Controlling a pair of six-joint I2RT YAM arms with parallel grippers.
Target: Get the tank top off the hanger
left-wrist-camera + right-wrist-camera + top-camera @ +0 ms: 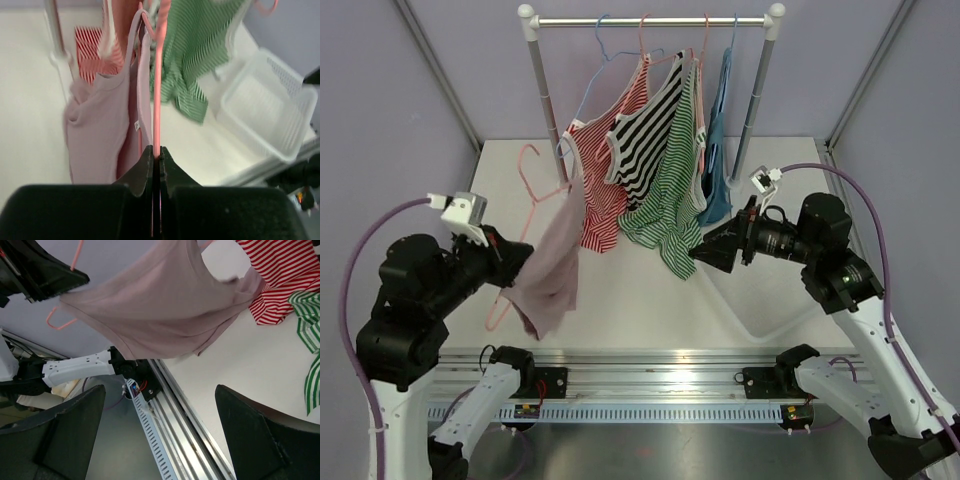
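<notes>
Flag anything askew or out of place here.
The pink hanger is off the rail, clamped tilted in the left gripper, and the mauve tank top droops lopsided from it.

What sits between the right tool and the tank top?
Nothing: the right wrist view shows the tank top straight ahead of the right tool, red-striped top aside.

The tank top (552,265) was a plain dusty mauve, its hanger (157,110) pink. The other clothes were a red-and-white striped top (603,190), a black-and-white striped top (645,140), a green-and-white striped top (670,200) and a plain blue garment (718,165). The tabletop (630,300) and basket (265,107) were white, the left pincer (156,152) and right pincer (698,254) black, their cables (402,206) purple.
</notes>
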